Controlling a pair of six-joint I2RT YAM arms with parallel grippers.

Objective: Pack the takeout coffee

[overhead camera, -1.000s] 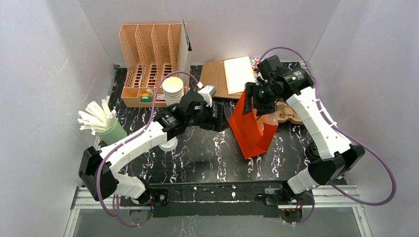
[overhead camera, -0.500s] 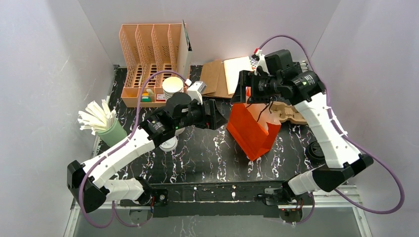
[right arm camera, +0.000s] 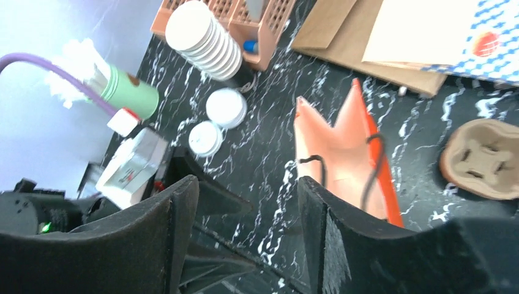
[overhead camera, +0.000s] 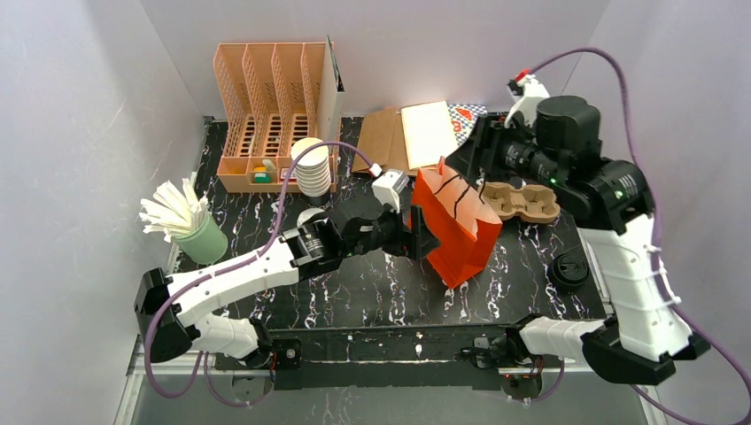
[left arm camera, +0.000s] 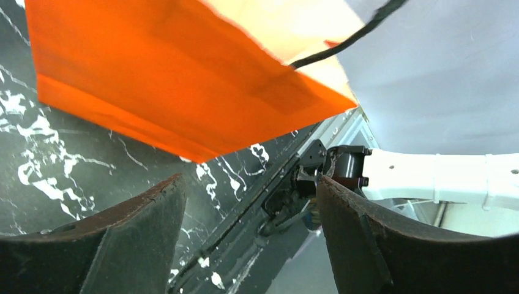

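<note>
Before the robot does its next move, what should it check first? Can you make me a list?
1. Left gripper open and empty: ok.
2. Right gripper open and empty: ok.
3. Orange bag standing straight: not ok, it leans.
4. Bag mouth wide enough for a cup: ok, in the right wrist view it looks wide open.
5. Coffee packed: not ok, the black-lidded cup sits outside the bag.
6. Left gripper clear of the bag: cannot tell, they are very close.
</note>
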